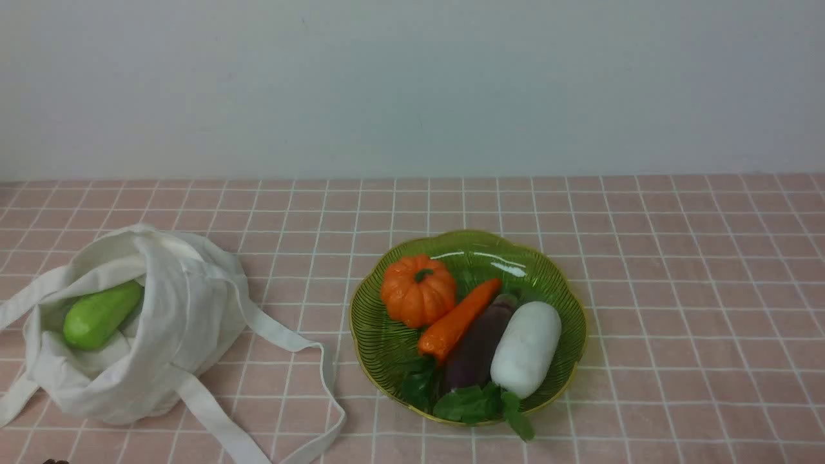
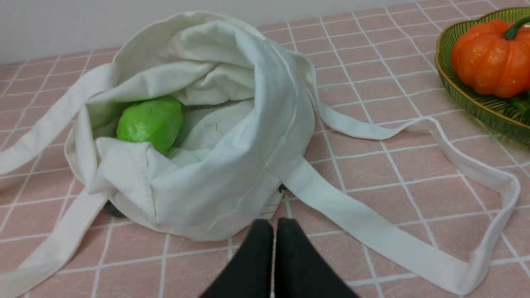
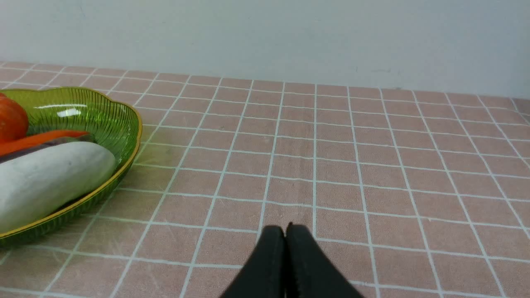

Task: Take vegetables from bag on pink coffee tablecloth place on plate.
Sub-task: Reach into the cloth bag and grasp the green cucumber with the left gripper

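**A:** How are your grippers standing?

**B:** I am holding my left gripper (image 2: 273, 225) with its two black fingers pressed together, gripping nothing. It is pointing at the near side of the bag (image 1: 187, 309), just short of the cloth. My right gripper (image 3: 285, 229) is likewise pinched closed and empty, and is hanging over bare squares to the right of the plate (image 1: 380, 348).

**A:** And where is the vegetable lying?

**B:** The green gourd (image 1: 102, 314) is resting inside the bag's open mouth at the far left, half wrapped in folds. The bag's straps (image 1: 283, 335) are trailing out toward the near edge and the right.

**A:** What is sitting on the plate?

**B:** A pumpkin (image 1: 417, 290) is sitting at its far left. A carrot (image 1: 457, 319), an eggplant (image 1: 480, 341) and a white radish (image 1: 525, 348) are lying side by side, with green leaves (image 1: 474, 403) spilling over the near rim.

**A:** And around them?

**B:** The pink tablecloth (image 1: 677, 290) is covering the whole surface, and a plain pale wall (image 1: 412, 84) is rising behind it.
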`<state>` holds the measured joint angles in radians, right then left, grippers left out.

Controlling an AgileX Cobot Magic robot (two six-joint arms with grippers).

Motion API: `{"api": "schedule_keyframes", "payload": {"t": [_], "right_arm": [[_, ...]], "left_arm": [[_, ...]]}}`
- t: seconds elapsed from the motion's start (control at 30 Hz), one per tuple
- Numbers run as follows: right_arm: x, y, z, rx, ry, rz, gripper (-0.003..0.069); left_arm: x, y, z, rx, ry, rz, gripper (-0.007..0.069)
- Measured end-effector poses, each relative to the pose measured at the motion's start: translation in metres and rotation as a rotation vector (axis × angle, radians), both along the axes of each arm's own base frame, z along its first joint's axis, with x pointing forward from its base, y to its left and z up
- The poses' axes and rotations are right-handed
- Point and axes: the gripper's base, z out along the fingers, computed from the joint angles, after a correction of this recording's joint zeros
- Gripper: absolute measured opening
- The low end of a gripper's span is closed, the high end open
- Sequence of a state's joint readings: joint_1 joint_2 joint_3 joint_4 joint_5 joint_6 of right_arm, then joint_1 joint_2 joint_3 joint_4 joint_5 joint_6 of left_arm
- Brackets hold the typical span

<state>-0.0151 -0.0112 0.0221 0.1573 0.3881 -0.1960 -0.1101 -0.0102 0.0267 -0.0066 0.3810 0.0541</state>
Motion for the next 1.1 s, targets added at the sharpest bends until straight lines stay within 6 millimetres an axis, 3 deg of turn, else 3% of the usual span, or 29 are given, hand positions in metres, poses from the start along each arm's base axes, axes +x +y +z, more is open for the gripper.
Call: {"api": "schedule_keyframes", "payload": {"t": [0.87,0.93,1.1], "right_arm": [[0.0,0.0,0.0,0.0,0.0,0.0,-0.0015],[0.0,0.0,0.0,0.0,0.0,0.0,-0.0015],[0.0,0.0,0.0,0.0,0.0,0.0,-0.0015]], "left_arm": [[0.0,0.0,0.0,0.006,-0.003,0.0,-0.0005],[0.001,-0.001,0.002,-0.026,-0.022,0.002,-0.0005],[0.004,-0.003,0.021,-0.392,-0.191,0.039,-0.0005]]}}
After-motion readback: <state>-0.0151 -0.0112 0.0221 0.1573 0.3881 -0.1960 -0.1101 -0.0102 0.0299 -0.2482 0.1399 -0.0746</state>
